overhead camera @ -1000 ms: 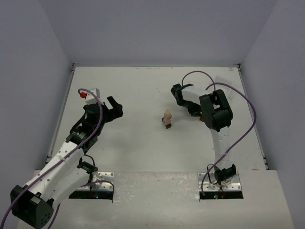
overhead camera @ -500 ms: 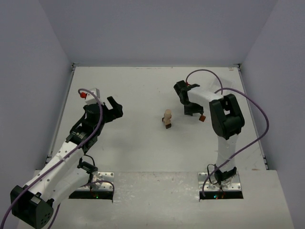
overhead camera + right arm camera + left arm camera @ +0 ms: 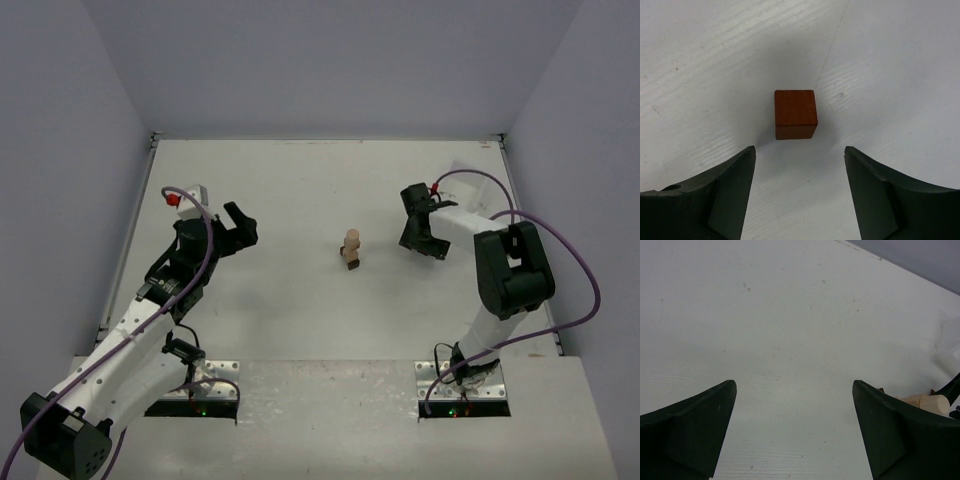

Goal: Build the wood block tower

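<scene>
Left gripper (image 3: 794,385), tower (image 3: 927,402) partly hidden behind it.

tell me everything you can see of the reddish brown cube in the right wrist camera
The reddish-brown cube is a small, wooden-looking block with crisp edges, a smooth top face and a darker, shaded side facing the camera. It sits flat on the white table, not tilted, with nothing stacked on it. It lies just ahead of the right gripper, in line with the gap between its open fingers, which do not touch it.
</scene>
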Controlling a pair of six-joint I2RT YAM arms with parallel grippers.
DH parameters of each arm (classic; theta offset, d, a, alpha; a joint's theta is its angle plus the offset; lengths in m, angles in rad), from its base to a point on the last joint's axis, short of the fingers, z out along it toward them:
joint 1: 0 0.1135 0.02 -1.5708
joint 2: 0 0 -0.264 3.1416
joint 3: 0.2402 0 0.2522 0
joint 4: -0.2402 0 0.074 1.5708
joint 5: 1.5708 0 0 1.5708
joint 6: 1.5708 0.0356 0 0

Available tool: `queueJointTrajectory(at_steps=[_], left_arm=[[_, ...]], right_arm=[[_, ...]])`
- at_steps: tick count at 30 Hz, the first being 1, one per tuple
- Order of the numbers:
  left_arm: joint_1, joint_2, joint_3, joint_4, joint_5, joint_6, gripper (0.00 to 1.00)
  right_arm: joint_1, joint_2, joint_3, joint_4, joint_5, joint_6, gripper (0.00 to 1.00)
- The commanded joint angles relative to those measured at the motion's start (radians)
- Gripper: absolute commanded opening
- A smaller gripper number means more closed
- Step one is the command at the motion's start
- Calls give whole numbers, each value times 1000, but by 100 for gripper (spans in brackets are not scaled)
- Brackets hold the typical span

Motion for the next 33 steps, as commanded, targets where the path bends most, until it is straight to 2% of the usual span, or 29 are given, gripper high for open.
queueJointTrajectory(at_steps=[1, 6, 20, 22, 24, 25, 27, 29, 33], left_arm=[[8, -14, -2, 40, 9, 7, 100], [8, -11, -1, 40, 9, 7, 100], [8, 5, 2, 41, 4, 6, 100], [8, 9, 3, 40, 0, 5, 100], [8, 10, 3, 40, -3, 4, 100], [8, 12, 3, 40, -3, 4, 100], [8, 17, 4, 38, -4, 2, 100], [8, 18, 6, 37, -3, 3, 100], [8, 20, 6, 38, -3, 2, 100]], right_arm=[[-18, -20, -31, 127, -29, 66, 77], [-29, -14, -28, 134, -14, 77, 83], [-65, 6, -30, 178, -38, 76, 83], [-64, 6, -31, 183, -39, 76, 79], [-64, 6, -32, 185, -37, 77, 61], [-64, 6, -31, 185, -36, 77, 61], [-64, 6, -31, 185, -34, 78, 47], [-64, 5, -31, 185, -32, 75, 39], [-66, 3, -37, 186, -28, 71, 33]])
